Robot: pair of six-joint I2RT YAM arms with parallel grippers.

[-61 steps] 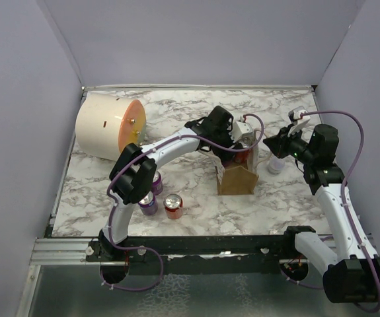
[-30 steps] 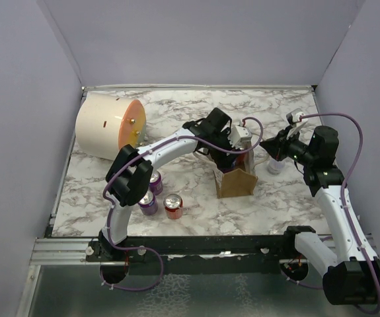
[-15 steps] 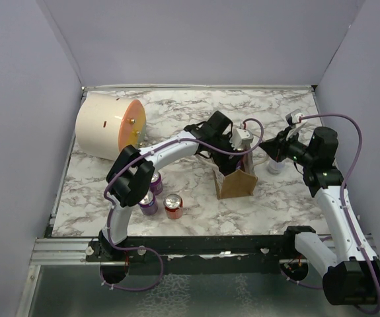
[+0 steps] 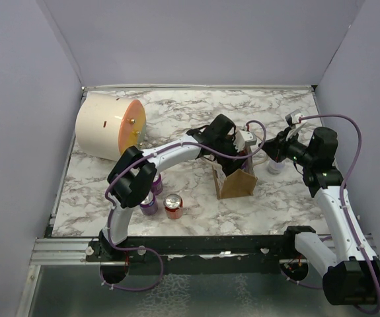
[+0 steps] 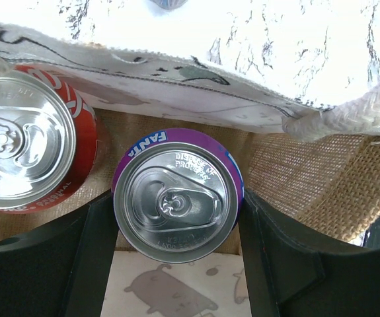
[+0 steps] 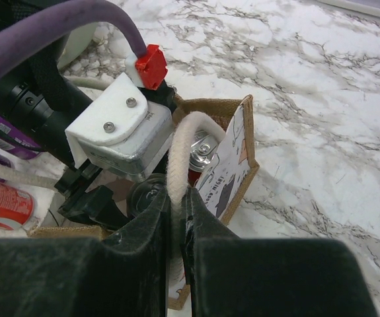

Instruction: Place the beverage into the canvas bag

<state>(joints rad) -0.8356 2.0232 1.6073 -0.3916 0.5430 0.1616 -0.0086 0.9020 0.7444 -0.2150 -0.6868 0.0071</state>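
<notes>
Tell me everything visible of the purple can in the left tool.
The purple Fanta can is upright and unopened, its silver lid and pull tab intact. The left tool clamps its two sides with black fingers. It sits in the mouth of the canvas bag, beside a red can, with the burlap wall behind.

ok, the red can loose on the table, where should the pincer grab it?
Grip the red can across its sidewall just under the rim, coming straight down: it stands upright. Probably close on the near and far sides, since a purple can crowds its left.
</notes>
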